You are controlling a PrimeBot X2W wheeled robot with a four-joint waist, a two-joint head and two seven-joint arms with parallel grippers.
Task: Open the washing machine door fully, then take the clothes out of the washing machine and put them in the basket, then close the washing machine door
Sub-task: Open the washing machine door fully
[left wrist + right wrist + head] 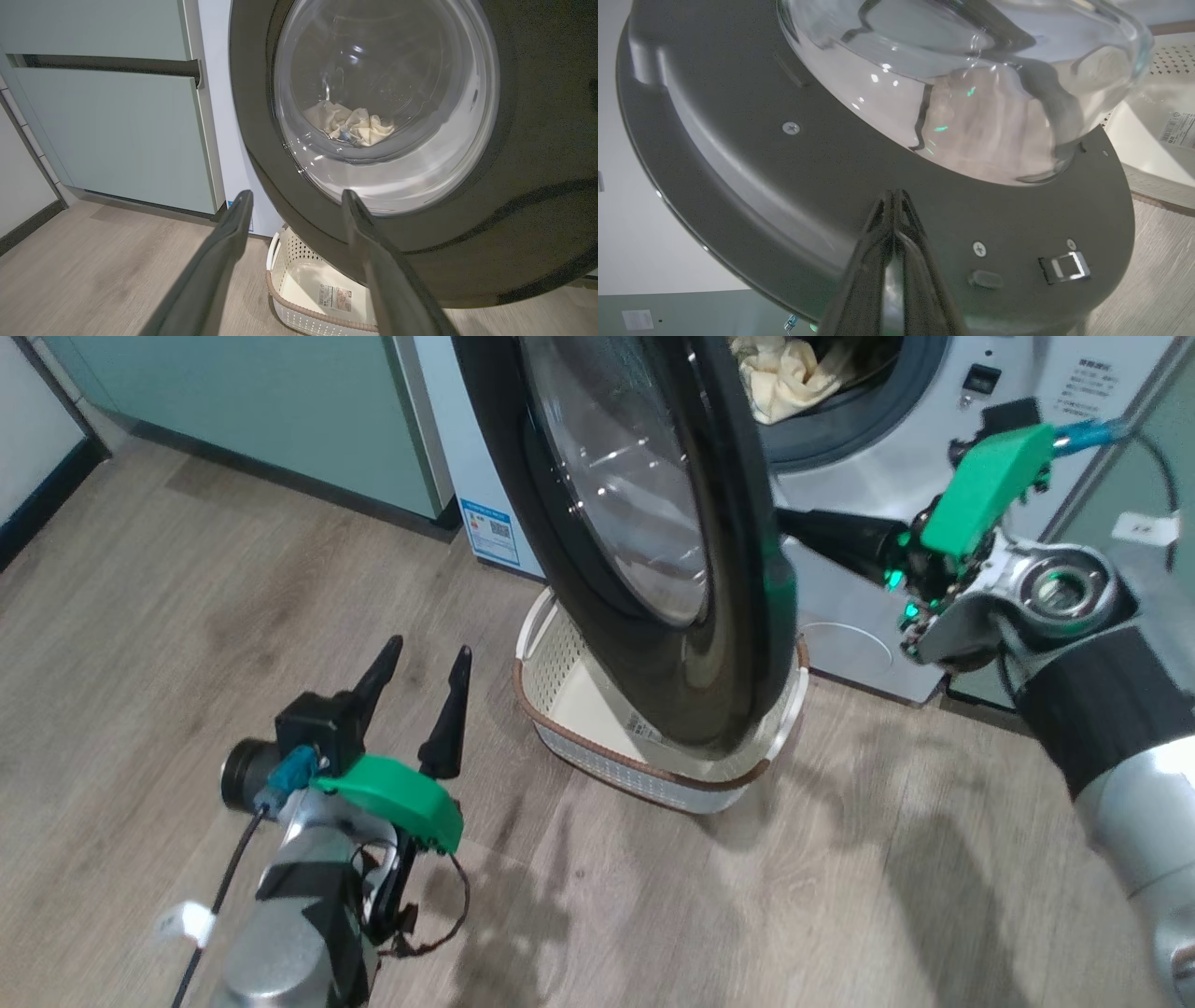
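The washing machine door [747, 616], black-rimmed with a clear glass bowl [387, 93], stands partly open and hangs over the basket [569, 681]. Pale yellow clothes [794, 373] lie in the drum of the white washing machine [878, 476]; the clothes [350, 126] also show through the glass. My right gripper [789, 525] is shut, and its tip [895, 196] rests against the door's inner face [784, 186], holding nothing. My left gripper [428, 650] stands open over the floor, left of the basket [299, 261] and pointing at the door's outer side [537, 186], with nothing between its fingers [233, 224].
Pale green cabinets [261, 411] stand left of the washer, with a dark handle slot [107, 65]. A dark skirting board [37, 504] runs along the far left wall. A wood floor [187, 616] spreads in front. The basket's bottom carries a label sticker [334, 296].
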